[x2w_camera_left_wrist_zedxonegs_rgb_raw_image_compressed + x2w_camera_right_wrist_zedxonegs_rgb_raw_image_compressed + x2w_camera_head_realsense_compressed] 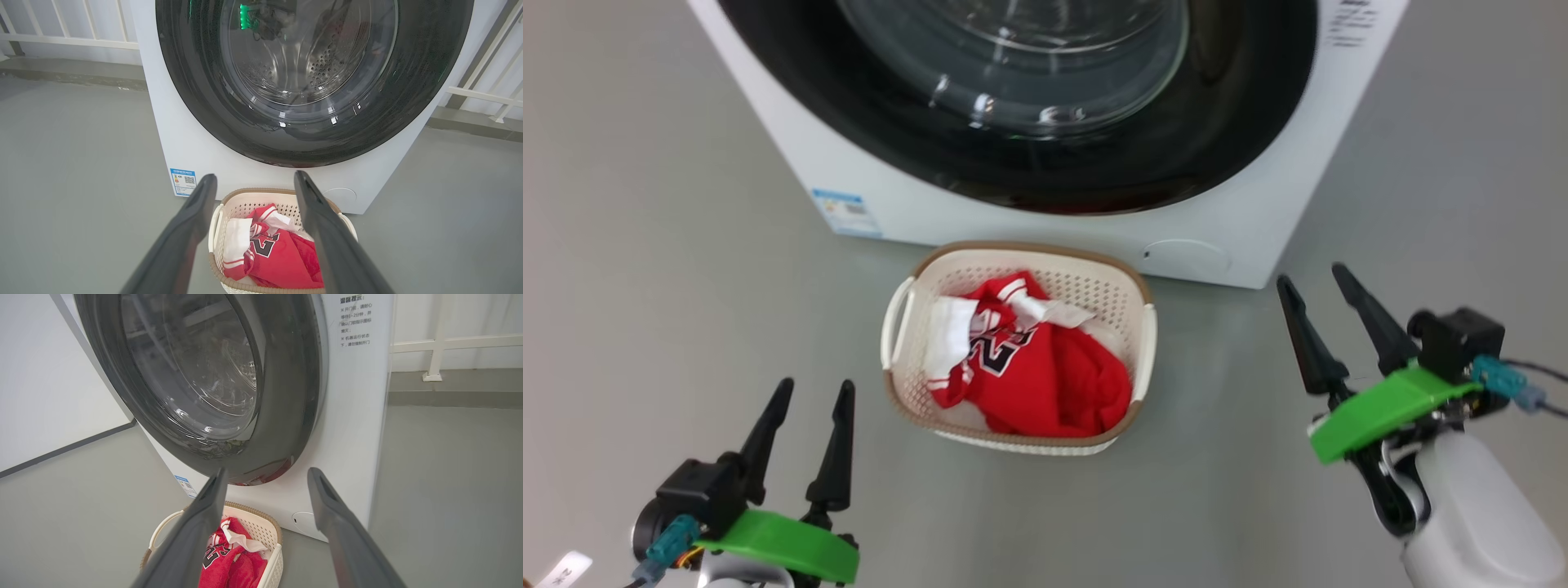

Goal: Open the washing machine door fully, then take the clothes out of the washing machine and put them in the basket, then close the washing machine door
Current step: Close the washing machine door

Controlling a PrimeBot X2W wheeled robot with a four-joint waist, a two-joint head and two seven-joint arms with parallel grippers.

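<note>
We see the washing machine door (1029,98) cut off above; the clothes (1045,376) hide the basket (1029,249) floor; left gripper (817,384) and right gripper (1312,274) stand wide, empty.

The left gripper (817,384) and the right gripper (1311,274) look alike. Each has two long matt black fingers (836,457) tapering to points, set on a bright green curved plate (784,551). Behind each plate sits a black boxy housing (1458,339) with a teal connector (671,541) (thin orange wires show beside the left one). A dark cable (1539,369) leaves the right connector. The right forearm (1478,523) is smooth, rounded and pale grey.
</note>
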